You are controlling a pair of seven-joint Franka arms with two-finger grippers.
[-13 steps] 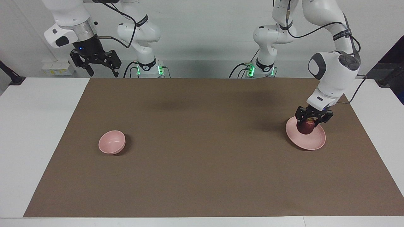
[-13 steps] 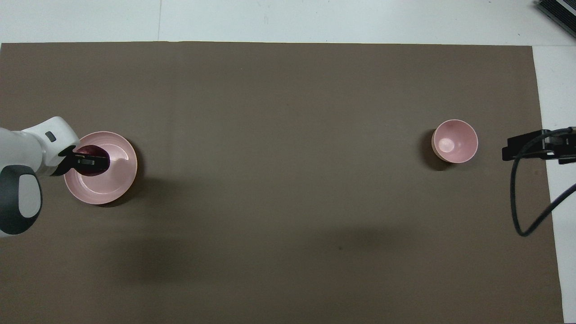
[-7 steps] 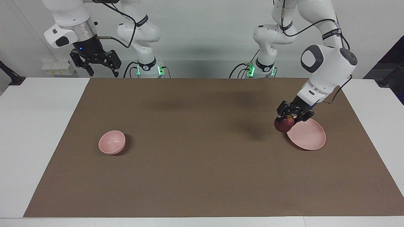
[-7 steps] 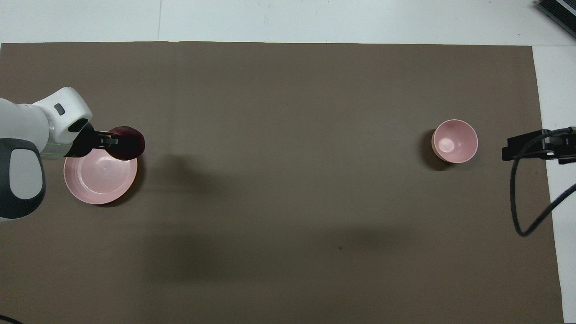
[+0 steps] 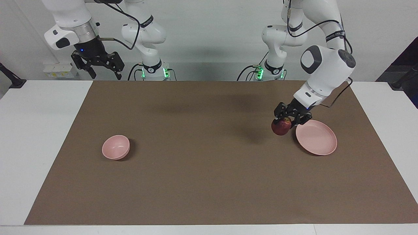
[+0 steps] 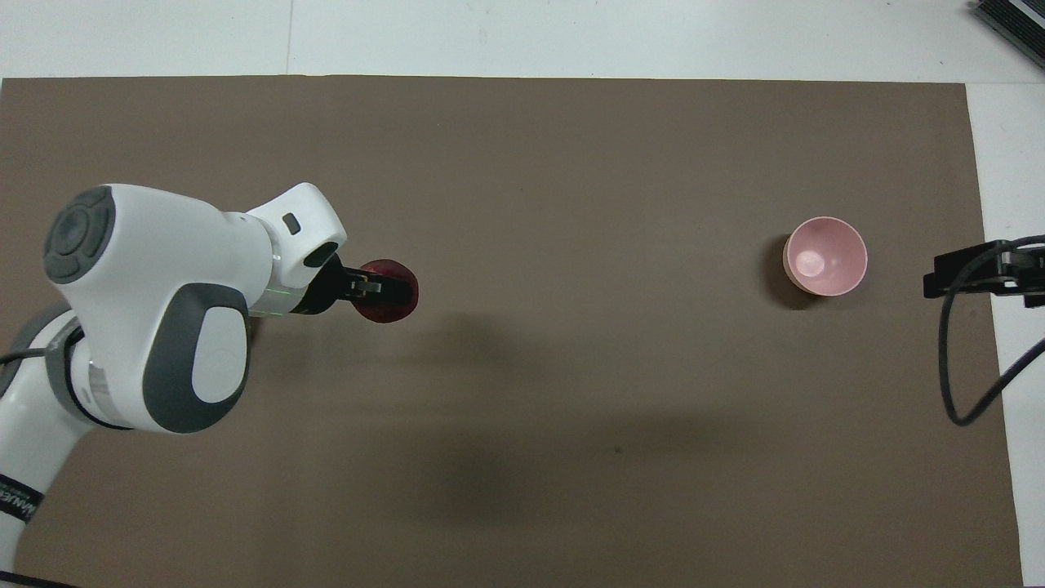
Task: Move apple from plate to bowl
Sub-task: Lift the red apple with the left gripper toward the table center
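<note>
I see my left gripper [image 5: 287, 121] clamped on the apple [image 5: 281, 127], up over the mat [image 5: 209, 182] just beside the plate [image 5: 318, 138]. The bowl [image 5: 116, 147] sits toward the right arm's end. My right gripper [image 5: 98, 67] waits, fingers apart.

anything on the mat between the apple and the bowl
Nothing: the brown mat is bare between the apple, held up by the left gripper, and the bowl. Both views show it.
</note>
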